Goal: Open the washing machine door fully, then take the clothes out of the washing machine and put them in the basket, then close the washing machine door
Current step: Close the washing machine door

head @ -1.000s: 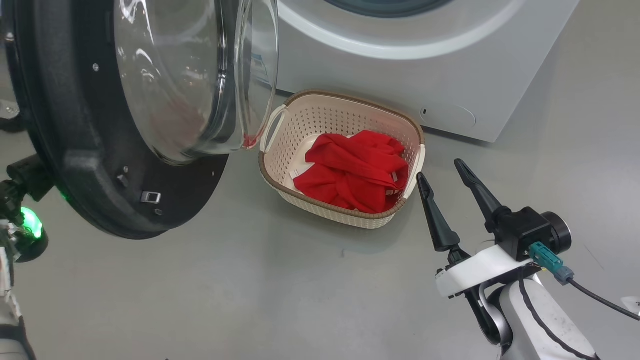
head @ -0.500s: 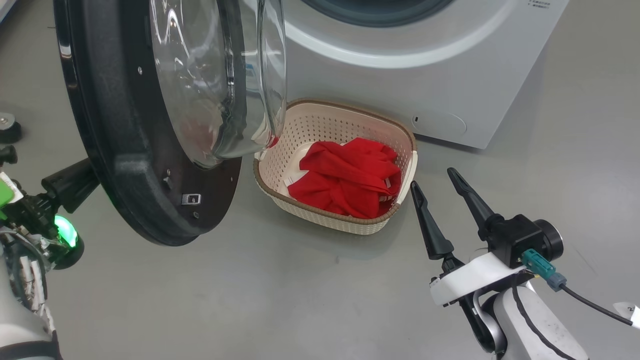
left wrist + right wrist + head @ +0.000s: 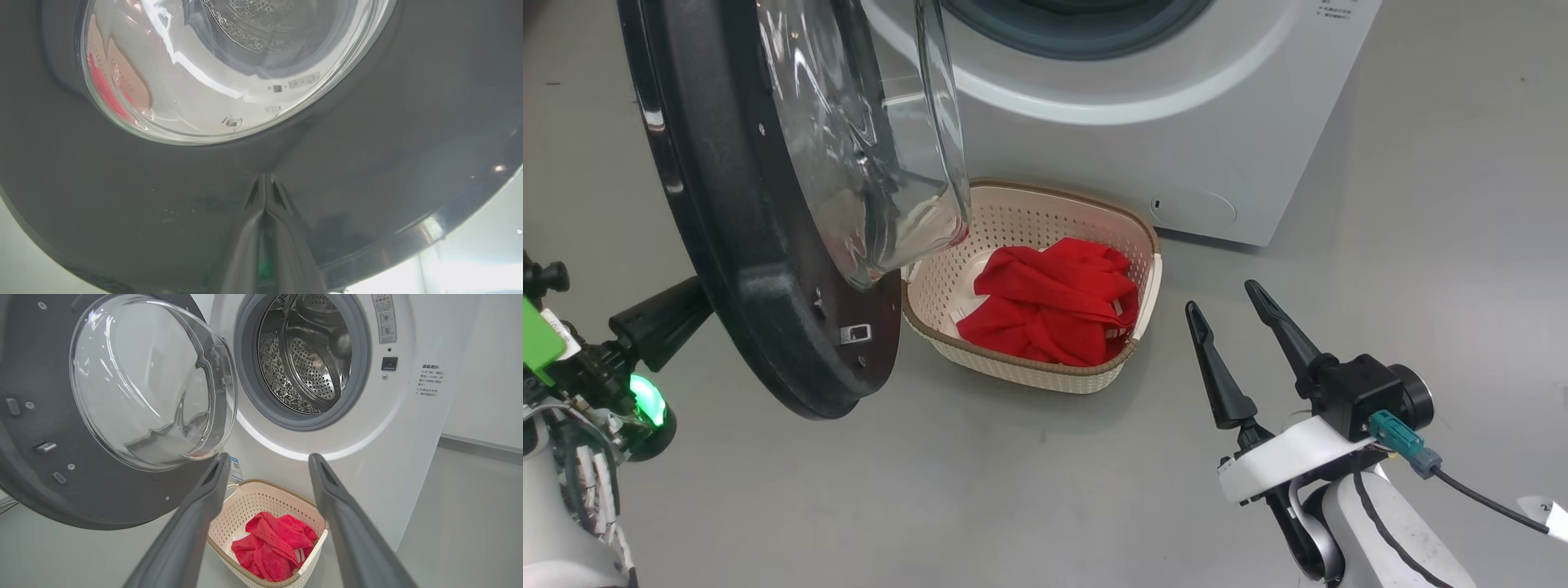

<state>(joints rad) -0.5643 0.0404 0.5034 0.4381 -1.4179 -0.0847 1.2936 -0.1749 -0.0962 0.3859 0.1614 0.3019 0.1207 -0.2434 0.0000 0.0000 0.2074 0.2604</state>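
— What are the left jaws doing?

— My left gripper is pinched fully shut, with nothing between its fingers. The tips sit against the black outer face of the door, just under the glass bowl in the wrist view. It looks like contact to me.

— And the right?

— My right gripper is spread wide and holds nothing. It hangs over bare floor, fingers aimed toward the washer.

— Where's the door from there?

— It's swung out from the washer, partly open, standing ahead and to the left of the right jaws. The left jaws are on its other side, behind the rim. The bowl bulges toward the washer, and in the head view it overlaps the left end of the basket.

— The clothes?

— The clothes lie bunched in the basket, which stands on the floor in front of the washer. They're near the right jaws, ahead and to their left, and not touching them. In the right wrist view the basket sits low between the two fingers, and the dimpled steel of the drum shows above their tips.
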